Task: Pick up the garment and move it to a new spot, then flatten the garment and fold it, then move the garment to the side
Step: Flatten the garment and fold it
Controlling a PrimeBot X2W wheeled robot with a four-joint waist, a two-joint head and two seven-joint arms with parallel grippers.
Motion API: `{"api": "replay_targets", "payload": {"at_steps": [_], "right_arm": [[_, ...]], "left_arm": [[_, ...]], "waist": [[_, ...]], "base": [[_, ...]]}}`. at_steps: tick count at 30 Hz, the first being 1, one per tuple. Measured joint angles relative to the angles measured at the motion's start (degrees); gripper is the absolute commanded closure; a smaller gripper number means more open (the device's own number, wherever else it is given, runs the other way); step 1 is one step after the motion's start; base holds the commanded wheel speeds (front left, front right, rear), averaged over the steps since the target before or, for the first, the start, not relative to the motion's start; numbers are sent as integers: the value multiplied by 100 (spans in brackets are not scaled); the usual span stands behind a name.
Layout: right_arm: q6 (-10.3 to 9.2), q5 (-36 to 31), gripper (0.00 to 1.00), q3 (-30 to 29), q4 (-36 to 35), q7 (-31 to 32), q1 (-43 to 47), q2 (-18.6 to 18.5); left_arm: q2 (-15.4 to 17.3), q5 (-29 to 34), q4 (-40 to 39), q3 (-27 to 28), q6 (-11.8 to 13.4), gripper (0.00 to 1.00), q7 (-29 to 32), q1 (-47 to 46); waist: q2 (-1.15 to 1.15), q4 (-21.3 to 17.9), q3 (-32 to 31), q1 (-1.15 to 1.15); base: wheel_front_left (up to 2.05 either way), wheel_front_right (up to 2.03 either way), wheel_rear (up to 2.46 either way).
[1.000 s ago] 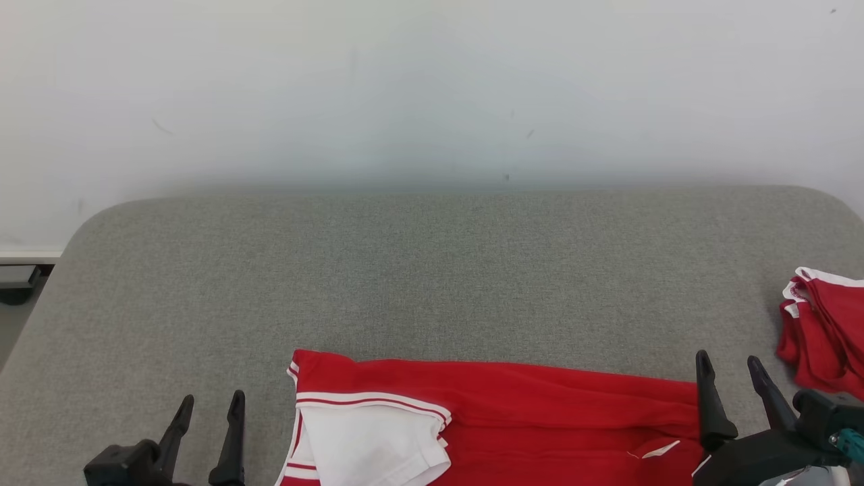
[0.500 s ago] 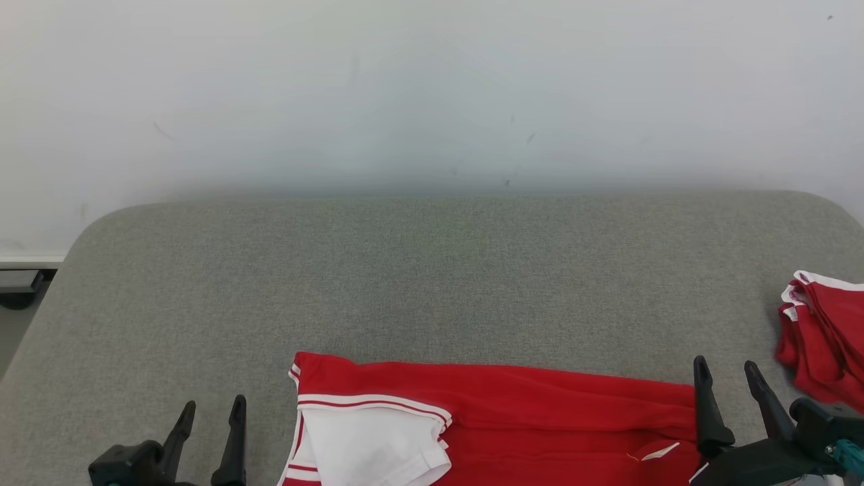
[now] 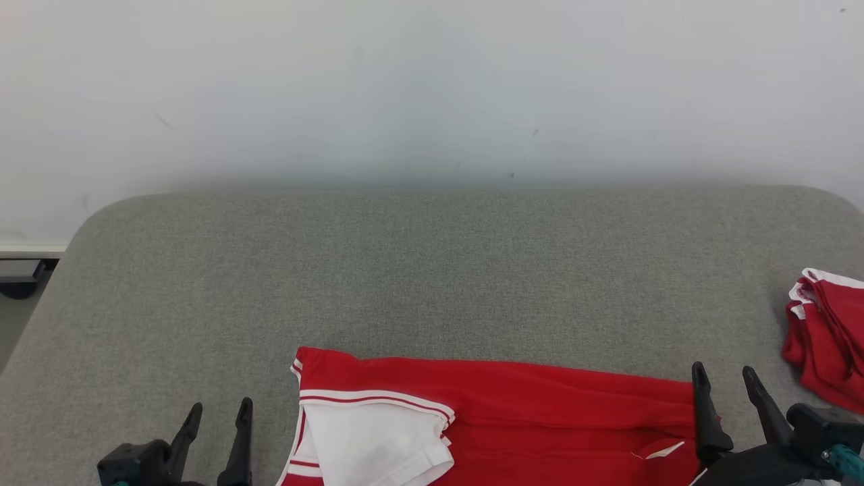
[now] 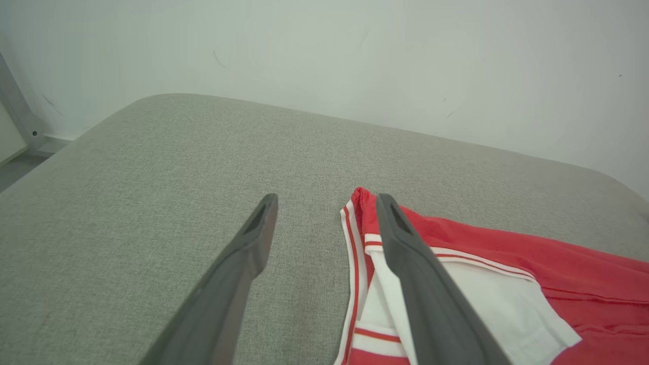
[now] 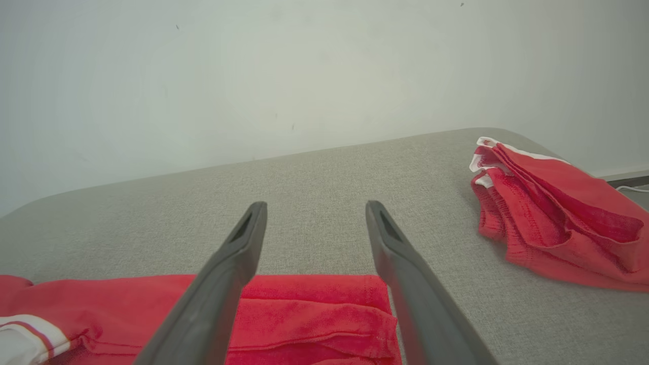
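A red garment [image 3: 540, 425] with a white sleeve [image 3: 371, 445] lay stretched in a long band along the near edge of the grey table [image 3: 432, 270], flanked by the robot's two grippers. The left gripper [image 3: 221, 406] hung just beside the garment's left end, over bare table, its fingers spread wide and holding nothing. The right gripper [image 3: 722, 370] stood at the opposite end, equally released and empty, its fingers framing the garment's right edge in the right wrist view. The placement looked deliberate: with one gripper at each end of the band, both ends could be taken at once and the cloth lifted or doubled over without bunching. The sleeve lay turned in over the body and lengthwise creases ran along the red cloth, which suggested folding was under way rather than finished. Whether either fingertip touched the fabric could not be told. A second red pile [image 3: 827, 337], crumpled, sat well apart at the table's right edge, apparently out of the way of the work. Behind the table rose a plain pale wall [image 3: 432, 81].
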Motion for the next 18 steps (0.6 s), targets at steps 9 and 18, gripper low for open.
{"api": "replay_targets", "payload": {"at_steps": [9, 18], "right_arm": [[-201, 53, 0, -193, 465, 876, 35, -15], [-261, 49, 0, -170, 1061, 1463, -54, -94]], "left_arm": [[-12, 11, -15, -14, 0, 0, 56, -1], [-87, 46, -24, -135, -1, 0, 136, -5]], "waist": [[0, -36, 11, 0], [0, -45, 74, 0]], "base": [[0, 0, 0], [0, 0, 0]]}}
